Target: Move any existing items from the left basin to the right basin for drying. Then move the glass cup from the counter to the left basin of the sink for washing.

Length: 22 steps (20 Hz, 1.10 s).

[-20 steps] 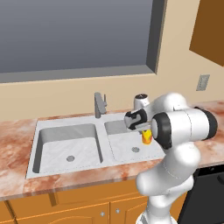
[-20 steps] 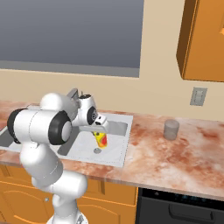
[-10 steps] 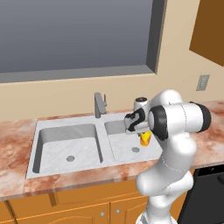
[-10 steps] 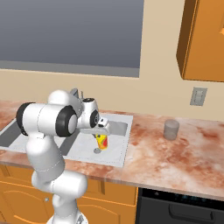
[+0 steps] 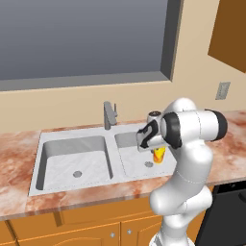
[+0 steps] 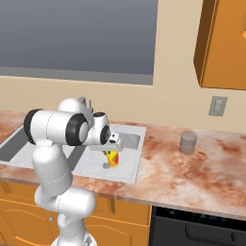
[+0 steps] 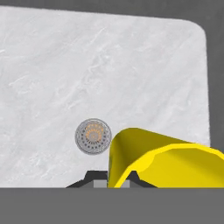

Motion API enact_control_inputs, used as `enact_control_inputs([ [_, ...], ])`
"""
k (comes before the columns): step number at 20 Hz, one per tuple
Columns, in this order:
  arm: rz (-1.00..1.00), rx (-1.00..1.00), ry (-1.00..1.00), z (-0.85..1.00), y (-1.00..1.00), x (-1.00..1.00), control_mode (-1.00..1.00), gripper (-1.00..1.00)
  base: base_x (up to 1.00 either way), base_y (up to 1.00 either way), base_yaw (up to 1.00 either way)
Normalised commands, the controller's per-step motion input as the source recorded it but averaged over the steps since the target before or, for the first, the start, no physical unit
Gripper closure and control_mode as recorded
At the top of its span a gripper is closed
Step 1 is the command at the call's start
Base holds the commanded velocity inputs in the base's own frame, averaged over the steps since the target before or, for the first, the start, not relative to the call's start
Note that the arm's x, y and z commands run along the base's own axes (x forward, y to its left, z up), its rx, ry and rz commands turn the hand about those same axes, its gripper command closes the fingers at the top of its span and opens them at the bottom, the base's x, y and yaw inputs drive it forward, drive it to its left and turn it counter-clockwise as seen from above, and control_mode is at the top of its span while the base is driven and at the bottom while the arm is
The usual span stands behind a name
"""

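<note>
My gripper [image 5: 154,149] is shut on the rim of the small yellow cup [image 5: 159,155], which hangs upright low inside the right basin [image 5: 132,161] of the sink. From the other side the yellow cup [image 6: 113,160] shows its red-orange mark under the gripper [image 6: 112,151]. Looking down from the hand, the cup [image 7: 162,159] sits just right of the basin's round drain [image 7: 93,136], with the gripper [image 7: 111,179] pinching its wall. The left basin [image 5: 72,161] holds nothing. The glass cup [image 6: 188,142] stands on the counter [image 6: 192,170] to the right of the sink.
The grey tap [image 5: 109,115] rises behind the divider between the basins. A wall outlet [image 6: 217,105] and an orange wall cabinet [image 6: 223,43] are above the counter at the right. A black appliance front [image 6: 192,226] lies below the counter edge.
The gripper has sunk a little deeper into the right basin with the yellow cup still in it, and the arm's elbow has swung round.
</note>
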Motion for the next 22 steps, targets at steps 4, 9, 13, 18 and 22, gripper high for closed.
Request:
enact_control_inputs([
  [4,0.07,0.0,0.0,-0.21,-0.01,0.04,-1.0,1.0,0.0,0.0,0.0],
  [9,0.06,0.04,0.0,-0.08,-0.03,0.04,-1.0,1.0,0.0,0.0,0.0],
  [13,0.06,0.05,0.0,-0.1,-0.05,0.07,-1.0,1.0,0.0,0.0,0.0],
  [18,0.05,0.05,0.0,-0.14,-0.02,0.05,-1.0,1.0,0.0,0.0,0.0],
  [22,0.02,0.03,0.01,-0.16,0.0,0.08,-1.0,1.0,0.0,0.0,0.0],
])
